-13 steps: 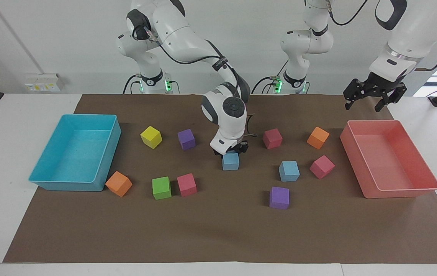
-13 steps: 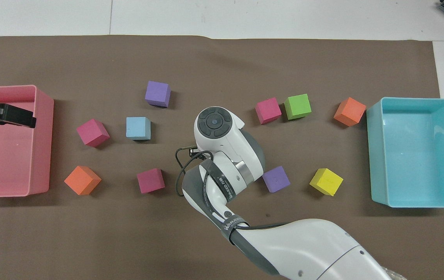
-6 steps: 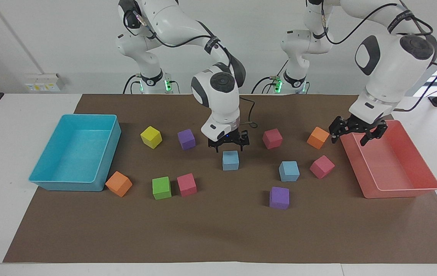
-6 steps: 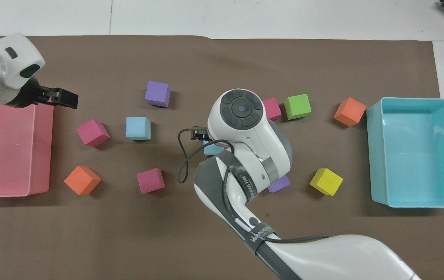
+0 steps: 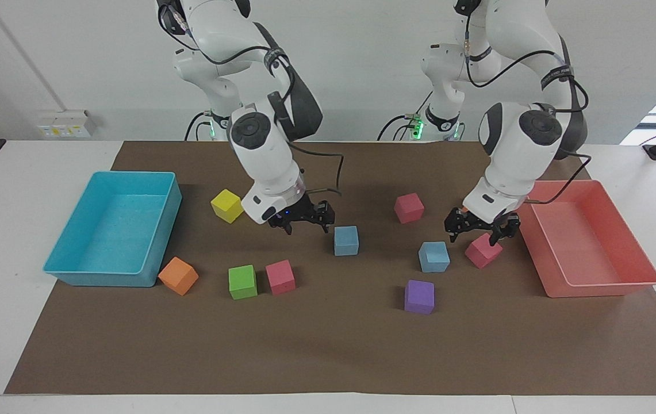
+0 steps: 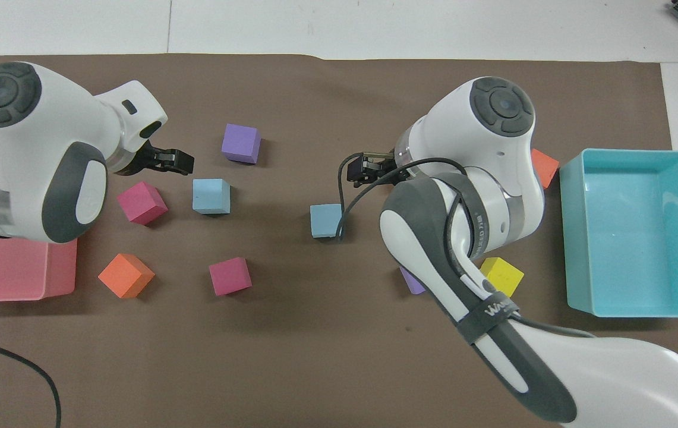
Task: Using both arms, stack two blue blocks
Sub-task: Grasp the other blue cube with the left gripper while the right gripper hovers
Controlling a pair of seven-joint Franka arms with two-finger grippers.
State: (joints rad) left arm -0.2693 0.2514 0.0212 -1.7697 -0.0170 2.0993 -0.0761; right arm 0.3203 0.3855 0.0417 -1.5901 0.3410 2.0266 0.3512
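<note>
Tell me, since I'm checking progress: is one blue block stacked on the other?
No, both blue blocks sit apart on the brown mat.

Two blue blocks (image 5: 346, 240) (image 5: 434, 256) sit apart on brown mat (image 5: 339, 345), unstacked. Right gripper (image 5: 300, 217), jaws spread, hangs beside one; left gripper (image 5: 482, 226), jaws spread, hovers over pink cube (image 5: 483, 250) near pink tray (image 5: 647, 276).

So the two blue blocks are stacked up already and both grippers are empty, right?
Not stacked. In the facing view one blue block and the other blue block sit apart on the mat. The left gripper and right gripper are both empty.
</note>
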